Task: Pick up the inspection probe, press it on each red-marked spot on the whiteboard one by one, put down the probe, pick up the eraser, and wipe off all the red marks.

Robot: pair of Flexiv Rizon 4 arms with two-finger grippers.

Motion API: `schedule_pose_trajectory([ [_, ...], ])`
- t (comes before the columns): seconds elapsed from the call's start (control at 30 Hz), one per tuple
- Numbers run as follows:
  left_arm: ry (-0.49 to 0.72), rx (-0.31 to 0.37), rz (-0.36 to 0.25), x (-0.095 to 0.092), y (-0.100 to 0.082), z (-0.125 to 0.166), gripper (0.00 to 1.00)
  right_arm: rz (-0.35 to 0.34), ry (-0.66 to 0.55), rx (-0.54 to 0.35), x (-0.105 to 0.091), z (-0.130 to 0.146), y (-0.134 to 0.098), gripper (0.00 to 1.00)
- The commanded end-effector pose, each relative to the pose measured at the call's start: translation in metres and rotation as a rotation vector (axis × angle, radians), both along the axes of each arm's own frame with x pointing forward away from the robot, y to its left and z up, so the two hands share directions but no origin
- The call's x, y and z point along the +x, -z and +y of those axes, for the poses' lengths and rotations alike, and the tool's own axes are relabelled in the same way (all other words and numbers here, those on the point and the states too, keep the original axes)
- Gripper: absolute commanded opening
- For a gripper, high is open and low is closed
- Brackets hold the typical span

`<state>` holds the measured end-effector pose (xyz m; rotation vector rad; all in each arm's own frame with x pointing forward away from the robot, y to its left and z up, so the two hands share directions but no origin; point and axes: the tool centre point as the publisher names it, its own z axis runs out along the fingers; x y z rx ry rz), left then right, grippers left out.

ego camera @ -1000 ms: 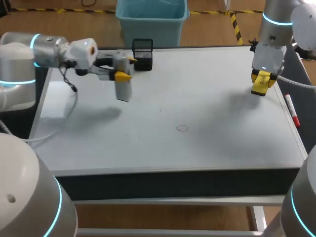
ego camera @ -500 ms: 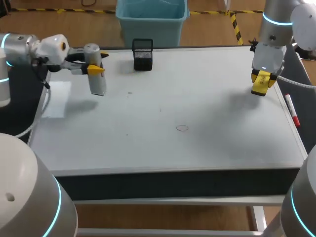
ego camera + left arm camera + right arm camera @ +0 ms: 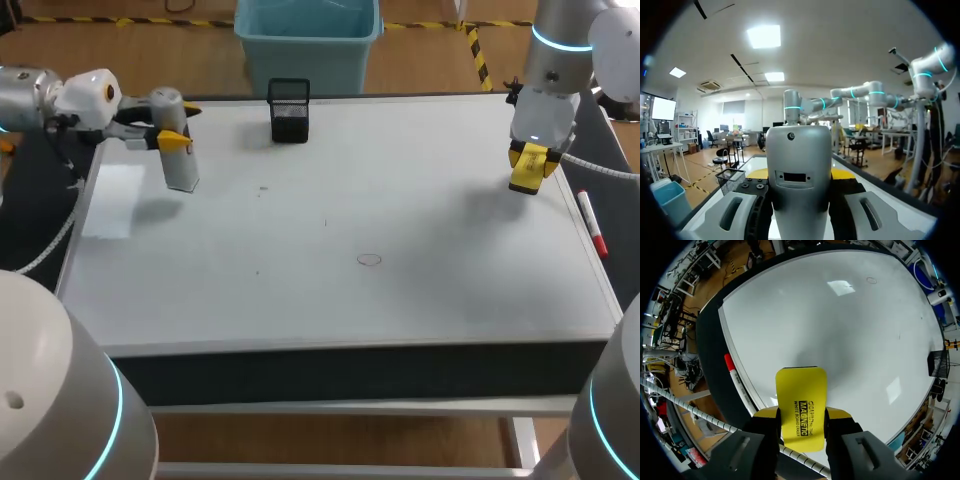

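Observation:
The grey, cylinder-like probe (image 3: 180,160) hangs upright over the whiteboard's (image 3: 420,200) far left corner, and my left gripper (image 3: 178,125) is shut on its upper part. In the left wrist view the probe (image 3: 797,185) fills the space between the fingers. My right gripper (image 3: 527,165) hovers over the far right of the board, shut on the yellow eraser (image 3: 801,407). A small red ring mark (image 3: 369,260) lies near the board's middle front, also seen as a ring mark (image 3: 871,280) far ahead of the right gripper. A few faint specks (image 3: 263,187) dot the board left of the middle.
A black mesh basket (image 3: 289,110) stands at the board's back edge, right of the probe. A red-capped marker (image 3: 592,225) lies along the right edge, below my right gripper. A pale patch (image 3: 112,200) sits on the board's left edge.
My left arm has carried the probe leftward, from beside the black basket to the far left corner. The right arm and eraser have not moved.

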<state>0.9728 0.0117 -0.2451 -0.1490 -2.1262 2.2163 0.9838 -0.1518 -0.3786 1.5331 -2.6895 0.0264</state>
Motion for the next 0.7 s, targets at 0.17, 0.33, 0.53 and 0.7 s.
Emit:
schedule_pose_trajectory([
  [0.17,0.007,0.001,0.001,0.002,-0.002,0.001,0.0,0.0,-0.002,-0.002,0.0,-0.001,-0.001,0.0],
  [0.33,0.007,0.001,0.001,0.002,-0.002,0.001,0.0,0.0,-0.002,-0.002,0.0,-0.001,-0.001,0.0],
  [0.53,0.007,0.001,0.001,0.002,-0.002,0.001,0.0,0.0,-0.002,-0.002,0.0,-0.001,-0.001,0.0],
  [0.7,0.007,0.001,0.001,0.002,-0.002,0.001,0.0,-0.019,-0.024,-0.006,-0.015,0.03,-0.004,0.0],
])
